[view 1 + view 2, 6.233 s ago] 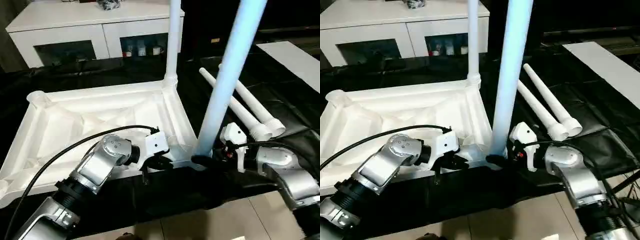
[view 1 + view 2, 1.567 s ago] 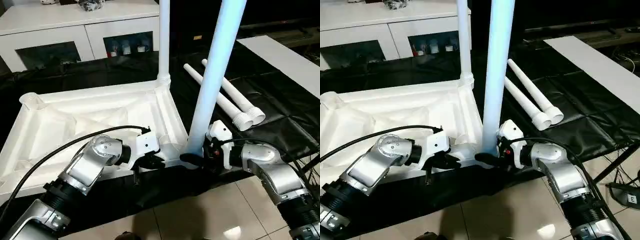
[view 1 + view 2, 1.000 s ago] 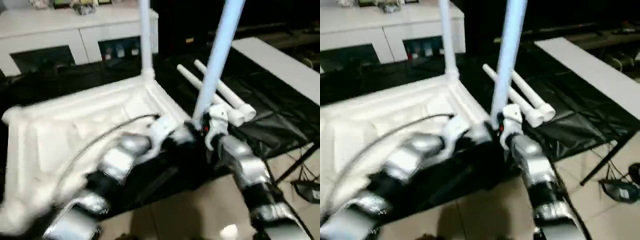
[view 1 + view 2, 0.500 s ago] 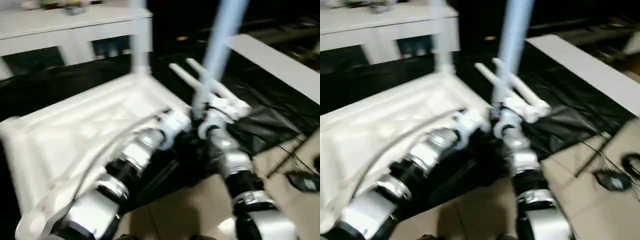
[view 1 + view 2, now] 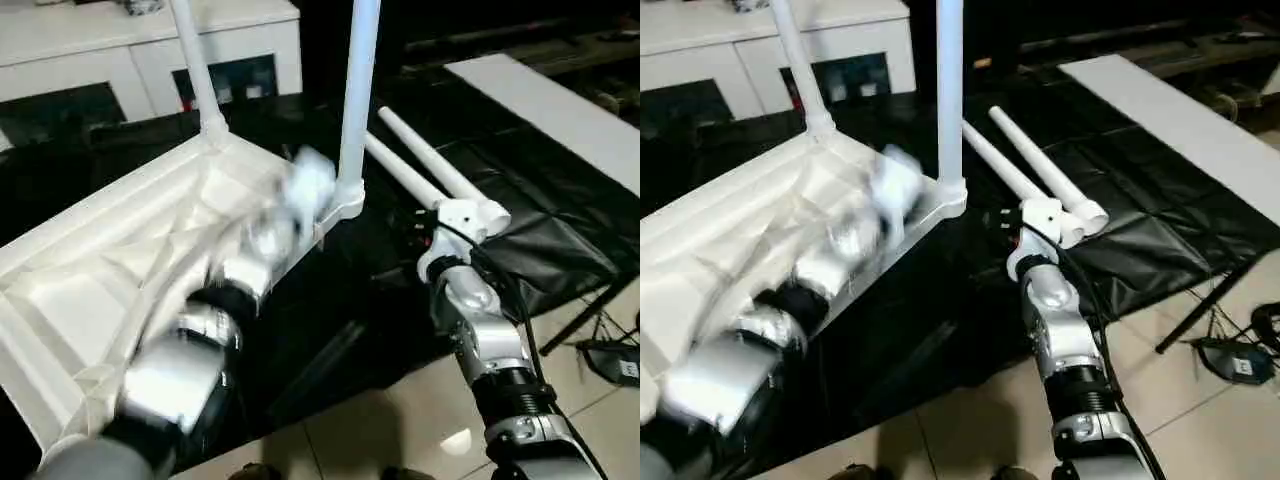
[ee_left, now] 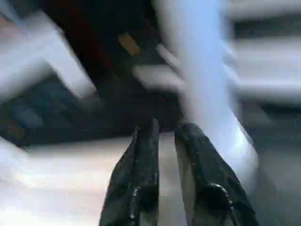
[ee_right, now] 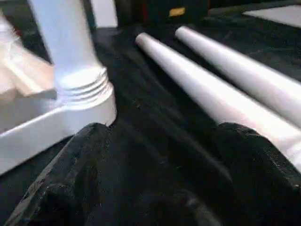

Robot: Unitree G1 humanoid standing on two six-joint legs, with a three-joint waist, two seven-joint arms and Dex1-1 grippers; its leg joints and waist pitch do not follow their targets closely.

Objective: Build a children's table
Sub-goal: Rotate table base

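Two legs [image 5: 356, 100] stood upright in corner sockets of the upturned tabletop [image 5: 110, 260] on the black sheet; two more [image 5: 425, 170] lay beside it. The right gripper [image 7: 160, 141] gaped wide, holding nothing, between them. The left gripper [image 6: 164, 136], blurred, showed a narrow gap, gripping nothing.

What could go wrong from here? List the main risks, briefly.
1. The near leg stands in its corner socket ungripped, since the right gripper is open beside it. If it is not fully seated, it may tilt.
2. The left arm shows blurred over the tabletop, close to that leg, and could knock it.
3. The two loose legs lie right by the right gripper. A nudge could roll them.
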